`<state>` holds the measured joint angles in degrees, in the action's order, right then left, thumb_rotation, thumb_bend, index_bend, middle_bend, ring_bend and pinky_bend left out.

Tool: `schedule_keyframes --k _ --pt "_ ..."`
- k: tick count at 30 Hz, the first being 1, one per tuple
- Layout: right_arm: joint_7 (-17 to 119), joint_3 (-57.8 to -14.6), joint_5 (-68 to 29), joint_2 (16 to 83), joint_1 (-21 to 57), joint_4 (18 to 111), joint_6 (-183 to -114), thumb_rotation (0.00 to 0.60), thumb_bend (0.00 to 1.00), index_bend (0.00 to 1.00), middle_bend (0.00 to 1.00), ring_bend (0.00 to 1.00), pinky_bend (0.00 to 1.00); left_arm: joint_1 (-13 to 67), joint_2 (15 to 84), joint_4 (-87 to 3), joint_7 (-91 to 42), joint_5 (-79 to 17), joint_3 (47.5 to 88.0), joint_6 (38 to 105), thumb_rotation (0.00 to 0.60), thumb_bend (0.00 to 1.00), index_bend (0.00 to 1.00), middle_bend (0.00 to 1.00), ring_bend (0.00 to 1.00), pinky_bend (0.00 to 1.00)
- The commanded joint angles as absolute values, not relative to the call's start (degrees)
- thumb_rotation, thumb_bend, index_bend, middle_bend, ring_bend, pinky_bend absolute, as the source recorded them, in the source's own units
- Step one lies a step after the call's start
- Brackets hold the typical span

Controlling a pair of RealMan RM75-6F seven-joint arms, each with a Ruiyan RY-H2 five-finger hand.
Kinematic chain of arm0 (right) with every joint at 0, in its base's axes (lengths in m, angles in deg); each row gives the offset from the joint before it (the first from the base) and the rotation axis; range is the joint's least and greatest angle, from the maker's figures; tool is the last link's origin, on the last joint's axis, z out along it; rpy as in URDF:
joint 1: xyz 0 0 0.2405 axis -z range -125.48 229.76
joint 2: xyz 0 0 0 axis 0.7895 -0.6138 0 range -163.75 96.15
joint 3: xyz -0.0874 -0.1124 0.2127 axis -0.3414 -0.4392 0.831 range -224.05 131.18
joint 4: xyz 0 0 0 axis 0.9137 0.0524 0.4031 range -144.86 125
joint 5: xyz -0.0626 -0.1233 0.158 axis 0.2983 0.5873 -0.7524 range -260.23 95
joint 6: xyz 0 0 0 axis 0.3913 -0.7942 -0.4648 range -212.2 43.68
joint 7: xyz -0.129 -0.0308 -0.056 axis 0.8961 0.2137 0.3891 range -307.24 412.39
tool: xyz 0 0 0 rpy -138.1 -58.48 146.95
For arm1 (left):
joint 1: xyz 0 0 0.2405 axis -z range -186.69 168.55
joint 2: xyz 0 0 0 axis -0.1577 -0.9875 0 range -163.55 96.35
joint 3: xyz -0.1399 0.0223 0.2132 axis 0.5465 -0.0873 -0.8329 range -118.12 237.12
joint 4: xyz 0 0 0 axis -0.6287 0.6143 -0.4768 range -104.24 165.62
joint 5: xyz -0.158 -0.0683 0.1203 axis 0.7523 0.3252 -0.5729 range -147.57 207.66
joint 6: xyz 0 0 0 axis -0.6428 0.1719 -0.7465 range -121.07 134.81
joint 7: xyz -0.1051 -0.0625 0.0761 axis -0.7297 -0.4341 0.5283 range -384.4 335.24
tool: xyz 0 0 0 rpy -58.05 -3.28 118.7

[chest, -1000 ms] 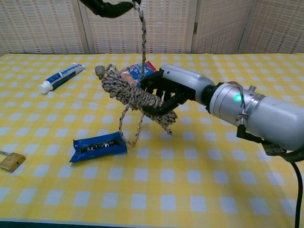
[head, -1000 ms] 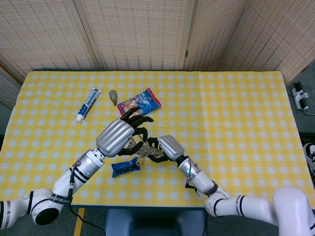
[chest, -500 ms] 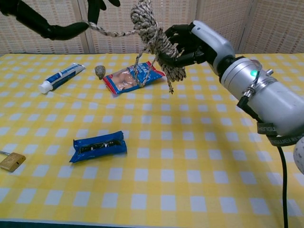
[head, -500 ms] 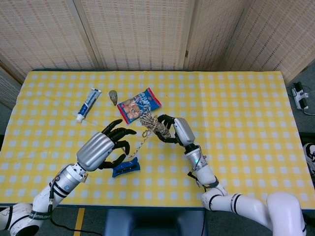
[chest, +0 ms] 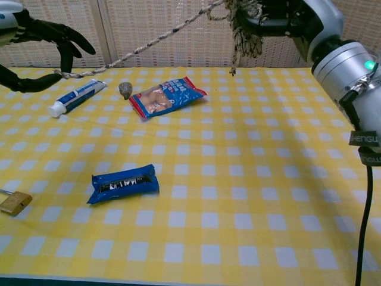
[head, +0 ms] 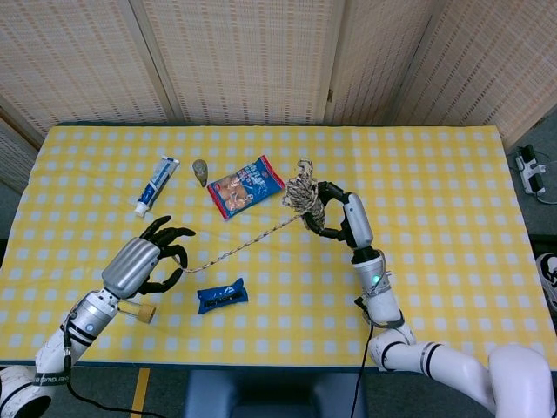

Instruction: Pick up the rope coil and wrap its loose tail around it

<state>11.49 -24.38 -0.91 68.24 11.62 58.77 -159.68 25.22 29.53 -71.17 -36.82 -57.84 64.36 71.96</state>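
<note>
My right hand point(head: 344, 218) point(chest: 297, 15) grips the beige-and-dark rope coil point(head: 304, 195) point(chest: 245, 24) and holds it high above the table, right of the middle. The coil's loose tail point(head: 244, 245) point(chest: 143, 46) runs taut down and to the left. My left hand point(head: 144, 264) point(chest: 36, 50) pinches the tail's end between thumb and finger, its other fingers spread, over the table's left front part.
A blue wrapped bar point(head: 222, 296) point(chest: 124, 183) lies near the front edge. A red-and-blue snack packet point(head: 245, 186) point(chest: 168, 95), a small grey stone point(head: 199, 170) point(chest: 125, 89) and a toothpaste tube point(head: 157, 184) point(chest: 77, 98) lie further back. A brass padlock point(chest: 15, 201) sits at the front left.
My right hand has lifted the coil up and to the right. My left hand has drawn the tail's end left and outward, so the tail is now stretched straight.
</note>
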Motion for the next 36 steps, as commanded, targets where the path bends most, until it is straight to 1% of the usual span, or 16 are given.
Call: schedule_keyframes --k 1,5,14,28,36 --pt "9.0 -24.9 -0.6 65.7 12.7 60.9 -159.2 0.600 0.73 0.77 0.65 0.71 0.57 25.1 31.1 -68.8 -38.2 -55.6 64.6 70.7 0.600 0.57 0.63 0.24 0.23 0.01" --pt "7.1 -26.0 0.0 62.9 13.5 62.5 -158.4 0.600 0.73 0.77 0.65 0.71 0.57 25.4 32.9 -65.3 -38.3 -52.4 65.3 69.1 0.600 0.57 0.63 0.24 0.23 0.01" --pt "4.0 -28.3 2.2 60.5 14.6 63.5 -159.3 0.600 0.73 0.77 0.65 0.71 0.57 26.3 35.6 -60.3 -38.4 -47.2 66.9 65.7 0.600 0.57 0.63 0.24 0.23 0.01" --pt "-0.5 -31.4 6.5 56.9 15.8 63.9 -162.0 0.600 0.73 0.77 0.65 0.71 0.57 28.0 38.2 -56.8 -33.9 -42.0 68.6 62.0 0.600 0.57 0.63 0.24 0.23 0.01" --pt "-2.3 -32.6 8.3 54.7 16.6 64.9 -164.2 0.600 0.73 0.77 0.65 0.71 0.57 29.0 39.4 -56.0 -30.4 -40.0 68.7 60.1 0.600 0.57 0.63 0.24 0.23 0.01"
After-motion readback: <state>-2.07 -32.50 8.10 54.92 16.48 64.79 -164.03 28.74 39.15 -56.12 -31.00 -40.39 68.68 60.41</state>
